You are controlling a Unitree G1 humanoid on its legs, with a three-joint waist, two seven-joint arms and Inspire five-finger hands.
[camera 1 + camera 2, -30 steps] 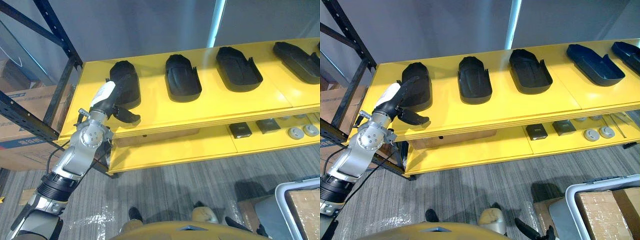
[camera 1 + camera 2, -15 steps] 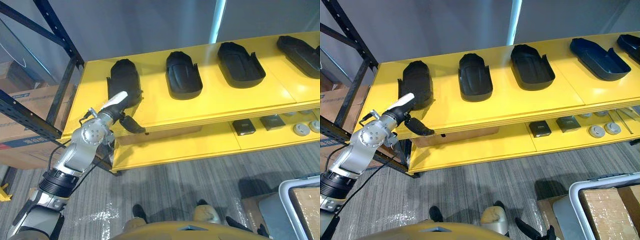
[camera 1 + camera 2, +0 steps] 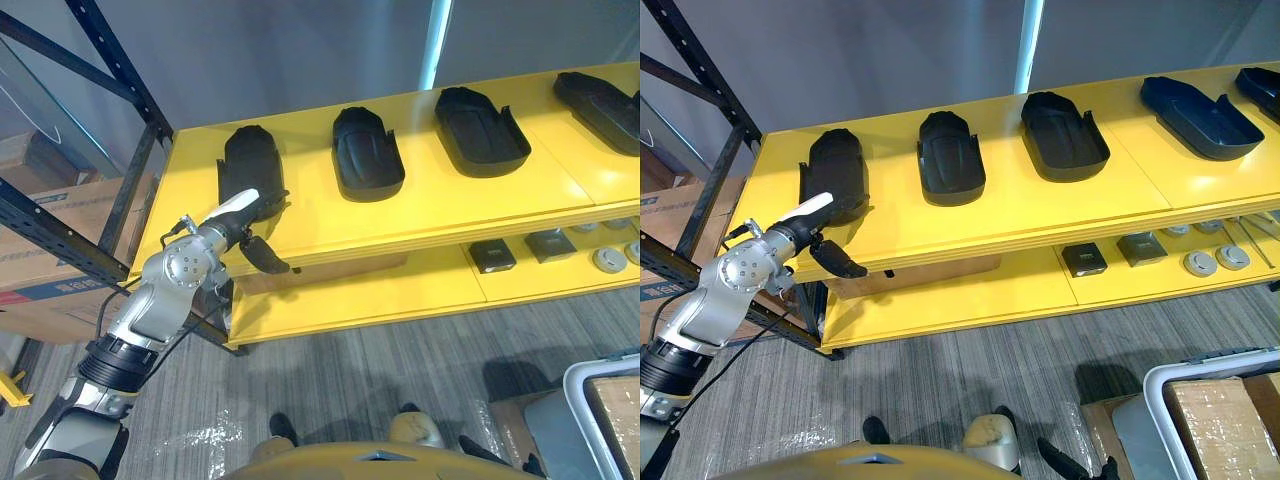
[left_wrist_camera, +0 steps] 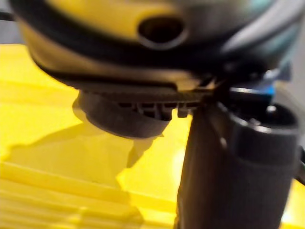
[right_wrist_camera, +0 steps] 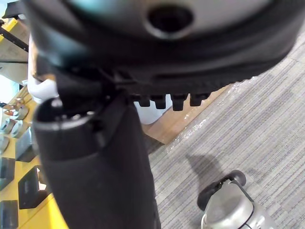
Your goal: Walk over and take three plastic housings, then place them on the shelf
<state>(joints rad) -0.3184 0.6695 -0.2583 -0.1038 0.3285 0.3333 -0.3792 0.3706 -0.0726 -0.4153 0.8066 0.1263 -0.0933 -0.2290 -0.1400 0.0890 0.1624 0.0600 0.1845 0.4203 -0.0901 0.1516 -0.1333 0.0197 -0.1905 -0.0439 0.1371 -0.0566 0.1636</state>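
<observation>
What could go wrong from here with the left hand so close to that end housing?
1. The left hand sits at the front edge of the shelf, right by the near end of the leftmost housing; a careless move could nudge the housing off.
2. Its thumb reaches out over the shelf lip and may catch when lowered.
3. The rack post stands close beside the arm; swinging left might hit it.

housings [image 3: 367, 155] on shelf [image 3: 440, 205], sm. parts [image 3: 490, 255] below
</observation>
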